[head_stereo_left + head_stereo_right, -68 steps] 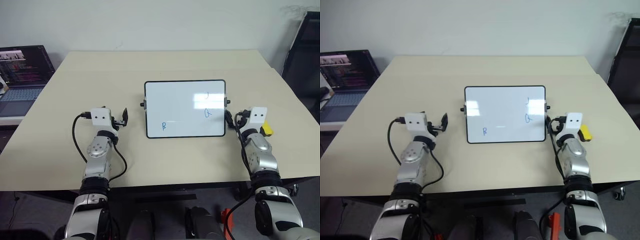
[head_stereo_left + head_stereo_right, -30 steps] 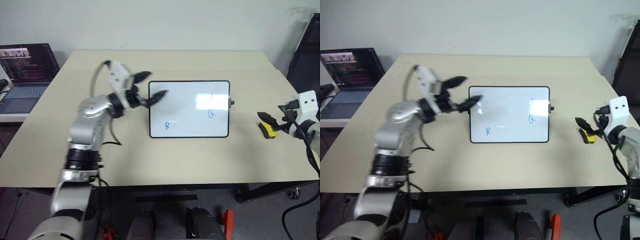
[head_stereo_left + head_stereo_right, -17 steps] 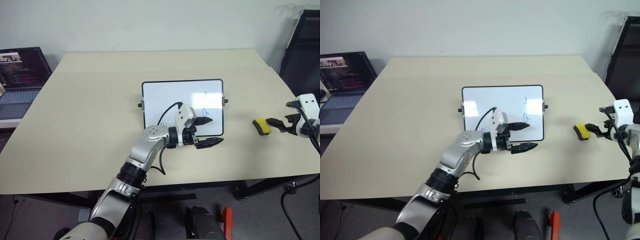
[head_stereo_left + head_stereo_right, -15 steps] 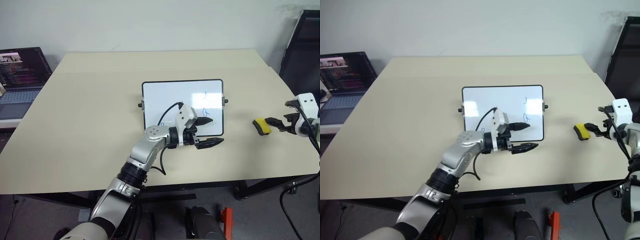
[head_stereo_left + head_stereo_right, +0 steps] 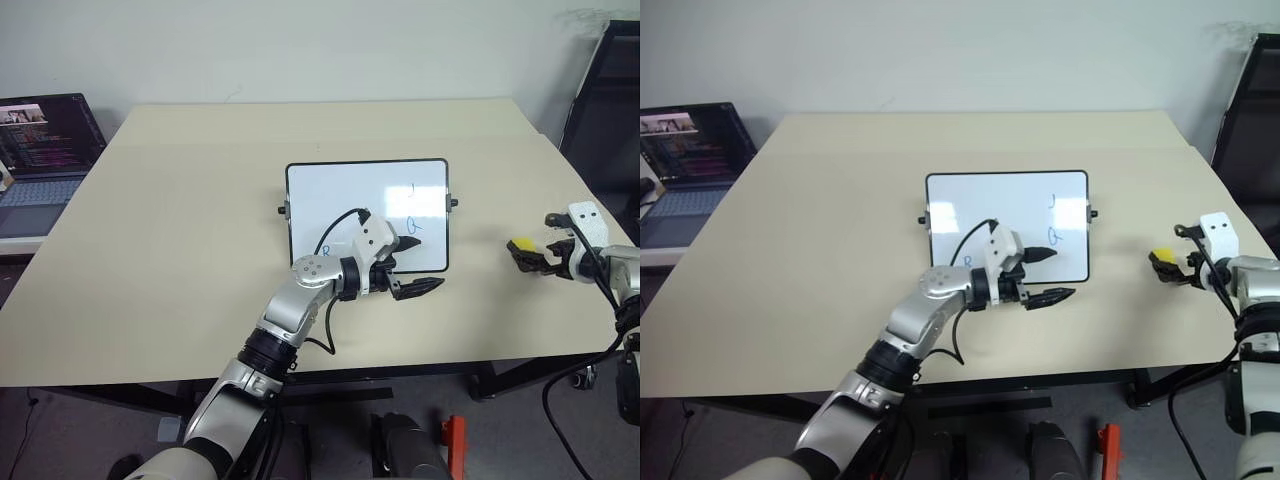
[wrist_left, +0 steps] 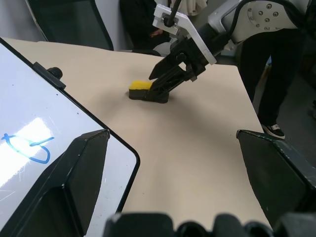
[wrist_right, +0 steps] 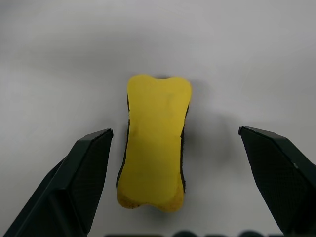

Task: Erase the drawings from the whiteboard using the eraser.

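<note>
The right hand (image 7: pixel 170 163) is spread wide, its two fingers standing either side of the yellow eraser (image 7: pixel 154 140) without touching it. The eraser lies flat on the beige surface (image 5: pixel 150 250), off the right edge of the whiteboard (image 5: pixel 340 200). If the hand closes while set too high or skewed, the fingers could clip the eraser's edge and push it away instead of gripping it. The left hand (image 5: pixel 412 265) is also spread wide and empty, hovering at the whiteboard's lower right corner, seemingly just clear of the frame. The blue drawings (image 5: pixel 414 226) are unerased; a stray brush from that hand could shift the whiteboard.
</note>
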Controlling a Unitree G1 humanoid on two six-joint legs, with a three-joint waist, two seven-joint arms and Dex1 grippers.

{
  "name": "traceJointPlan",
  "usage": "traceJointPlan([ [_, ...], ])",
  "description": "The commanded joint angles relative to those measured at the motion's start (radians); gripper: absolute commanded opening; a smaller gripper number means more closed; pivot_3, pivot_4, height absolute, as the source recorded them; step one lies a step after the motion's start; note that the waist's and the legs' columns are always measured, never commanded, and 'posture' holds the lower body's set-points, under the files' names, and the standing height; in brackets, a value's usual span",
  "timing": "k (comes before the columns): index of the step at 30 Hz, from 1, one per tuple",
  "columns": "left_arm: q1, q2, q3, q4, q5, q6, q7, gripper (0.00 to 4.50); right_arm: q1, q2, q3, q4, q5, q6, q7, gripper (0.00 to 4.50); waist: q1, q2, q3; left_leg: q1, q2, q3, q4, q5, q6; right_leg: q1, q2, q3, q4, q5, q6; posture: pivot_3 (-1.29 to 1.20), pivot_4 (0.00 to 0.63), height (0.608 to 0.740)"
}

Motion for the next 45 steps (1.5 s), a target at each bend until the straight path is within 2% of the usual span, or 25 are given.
traceJointPlan([
  [1,0.001,-0.005,-0.001,-0.037,0.006,-0.013,0.002,4.5,-0.033,-0.007,-0.036,0.017,0.008,-0.026,-0.004,4.31,0.0,0.0,0.0,0.0,0.0,0.0,0.0,0.0,0.0,0.0,0.0,0.0,0.0,0.0,0.0,0.0,0.15,0.74],
  [9,0.01,-0.005,-0.001,-0.044,0.014,-0.007,0.003,4.5,-0.043,-0.001,-0.059,0.031,0.012,-0.024,-0.003,4.31,-0.001,0.0,0.0,0.0,0.0,0.0,0.0,0.0,0.0,0.0,0.0,0.0,0.0,0.0,0.0,0.0,0.15,0.74],
  [14,0.015,-0.001,0.003,-0.049,0.016,-0.001,0.008,4.5,-0.005,0.016,-0.087,-0.054,0.042,0.01,-0.006,4.31,-0.001,0.0,0.0,0.0,0.0,0.0,0.0,0.0,0.0,0.0,0.0,0.0,0.0,0.0,0.0,0.0,0.15,0.74],
  [18,0.022,0.005,-0.001,-0.043,0.025,-0.007,0.006,4.5,0.0,0.026,-0.102,-0.086,0.042,0.062,-0.066,4.31,0.0,0.0,0.0,0.0,0.0,0.0,0.0,0.0,0.0,0.0,0.0,0.0,0.0,0.0,0.0,0.0,0.15,0.74],
  [28,0.017,0.004,0.004,-0.036,0.03,-0.006,0.005,4.5,0.026,0.041,-0.141,-0.115,0.069,0.12,-0.107,4.31,0.0,0.0,0.0,0.0,0.0,0.0,0.0,0.0,0.0,0.0,0.0,0.0,0.0,0.0,0.0,0.0,0.15,0.74],
  [36,0.026,0.008,0.005,-0.044,0.03,-0.001,0.007,4.5,0.092,0.072,-0.204,-0.162,0.11,0.005,-0.13,4.31,0.0,0.0,0.0,0.0,0.0,0.0,0.0,0.0,0.0,0.0,0.0,0.0,0.0,0.0,0.0,0.0,0.15,0.74],
  [45,0.027,0.014,0.003,-0.044,0.032,0.001,0.005,4.5,0.177,0.115,-0.254,-0.21,0.153,-0.007,-0.169,4.31,-0.002,0.0,0.0,0.001,0.0,0.0,0.0,0.0,0.0,0.001,0.0,0.0,0.0,0.0,0.0,0.0,0.15,0.74],
])
